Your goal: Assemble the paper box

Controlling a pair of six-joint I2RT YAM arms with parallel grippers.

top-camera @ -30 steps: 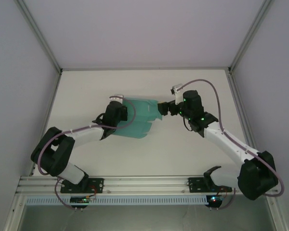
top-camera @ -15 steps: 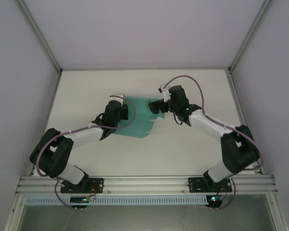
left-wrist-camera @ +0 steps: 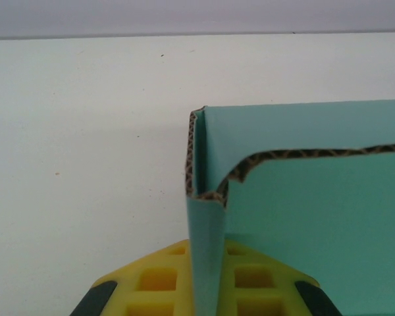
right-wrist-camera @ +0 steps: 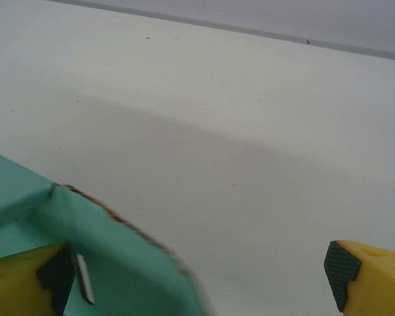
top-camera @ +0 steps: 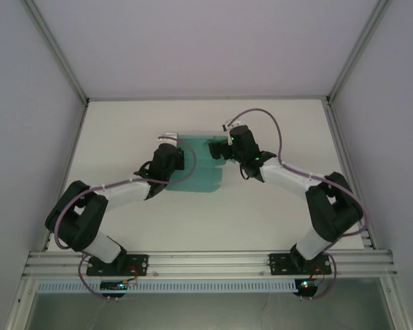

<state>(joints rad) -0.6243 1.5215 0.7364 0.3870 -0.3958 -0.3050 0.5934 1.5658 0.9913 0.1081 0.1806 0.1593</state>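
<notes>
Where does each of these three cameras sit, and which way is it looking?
Top: fixed overhead, looking down on the table, both arms and the green box.
Left wrist: rides the left arm, looking forward past the left hand clamped on a box wall.
Right wrist: rides the right arm, looking past the open right hand at a box corner.
All three share the box.

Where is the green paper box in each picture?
Top external: the paper box lies near the middle of the table.
Left wrist: right half and bottom centre, with one wall standing upright.
Right wrist: bottom-left corner.
Shared landmark: the white table under the box in every view.
</notes>
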